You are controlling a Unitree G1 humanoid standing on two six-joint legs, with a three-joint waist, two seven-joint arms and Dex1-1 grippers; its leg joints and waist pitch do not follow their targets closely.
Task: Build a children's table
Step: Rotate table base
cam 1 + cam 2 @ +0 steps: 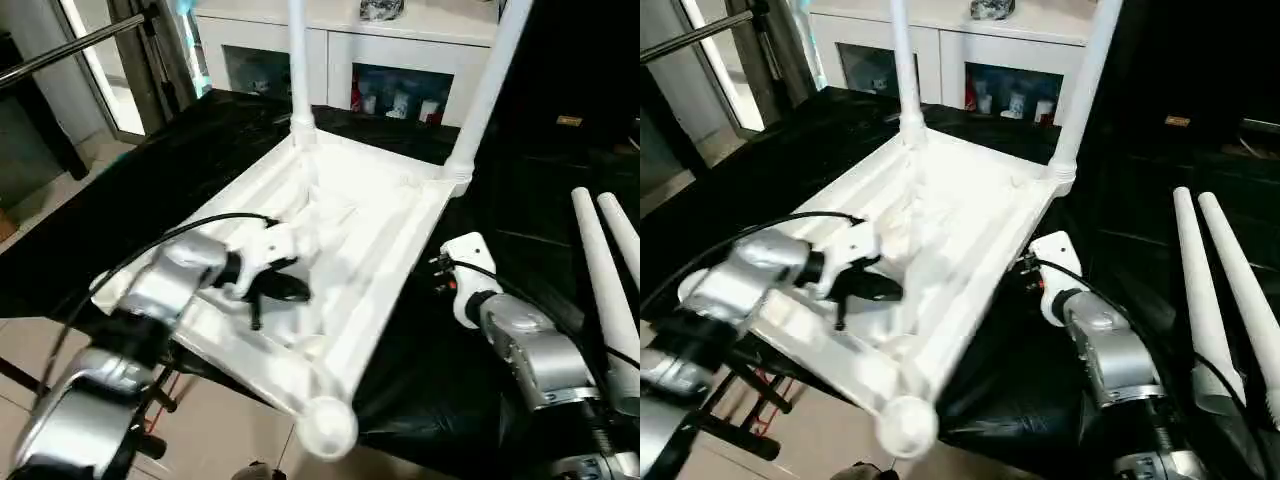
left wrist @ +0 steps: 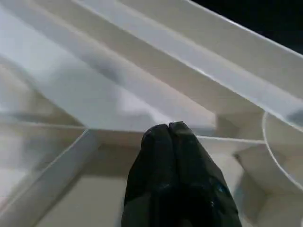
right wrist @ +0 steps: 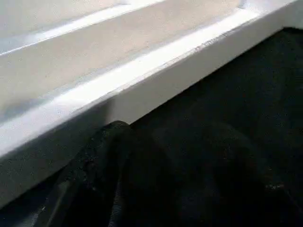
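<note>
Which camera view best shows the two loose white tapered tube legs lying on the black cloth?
The right eye view: both loose white tapered tube legs lie side by side, nearly full length. The left eye view cuts them at the picture's edge. The wrist views show the white ribbed plastic tabletop instead.

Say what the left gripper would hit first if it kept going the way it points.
Probably a rib of the tabletop's underside. The left gripper, shut, points into the upturned top just short of that rib; depth is hard to judge.

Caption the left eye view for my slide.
Upturned table top with two legs fitted, two legs loose; shut left claw over its ribs.
</note>
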